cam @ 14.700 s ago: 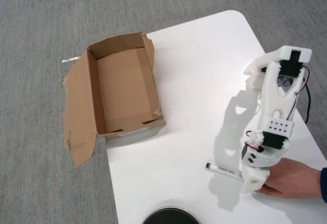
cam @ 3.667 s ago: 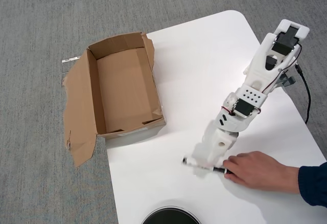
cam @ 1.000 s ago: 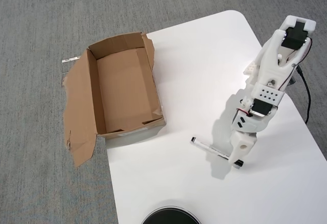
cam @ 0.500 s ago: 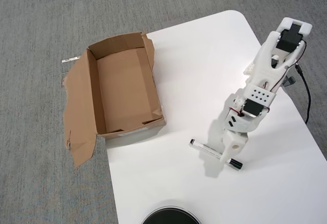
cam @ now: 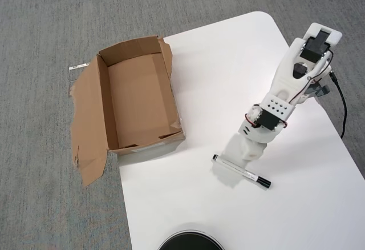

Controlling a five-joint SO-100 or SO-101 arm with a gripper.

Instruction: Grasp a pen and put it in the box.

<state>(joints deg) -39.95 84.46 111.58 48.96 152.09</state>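
Beside the pen (cam: pixel 240 170), the gripper (cam: pixel 242 152).

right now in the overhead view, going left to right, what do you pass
torn flap → box → pen, with the claw right beside its middle → black cable at the table's right edge

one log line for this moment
gripper beside pen middle, grip unclear | pen flat on table | box empty
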